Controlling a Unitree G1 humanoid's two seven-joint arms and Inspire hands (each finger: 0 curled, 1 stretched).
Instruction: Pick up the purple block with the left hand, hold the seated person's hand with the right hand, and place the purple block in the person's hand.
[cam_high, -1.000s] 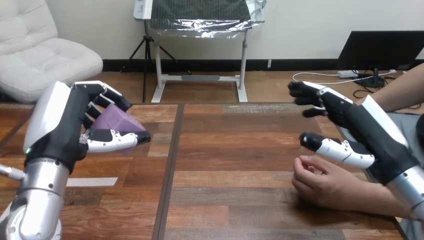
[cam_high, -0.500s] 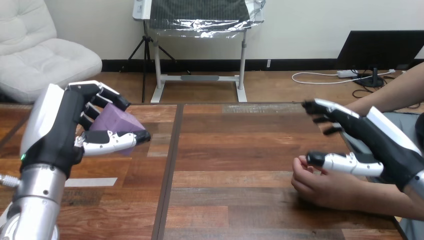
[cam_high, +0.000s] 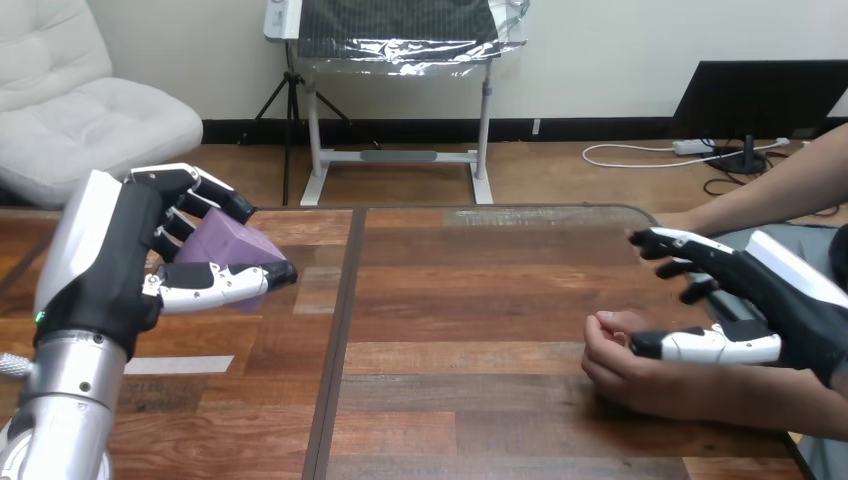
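While purple block (cam_high: 222, 247), left robot hand (cam_high: 105, 265)

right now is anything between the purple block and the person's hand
Nothing lies on the table between them. The left hand grips the purple block; the person's hand rests curled at the right, the thumb of the right hand over it.

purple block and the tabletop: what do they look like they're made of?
Purple block: matte, no glare, flat faces with crisp edges. Probably foam or painted wood; the look leaves it open. Table: wood planks or a wood-look laminate, judging by the visible grain, mixed brown tones, board seams and slight sheen.
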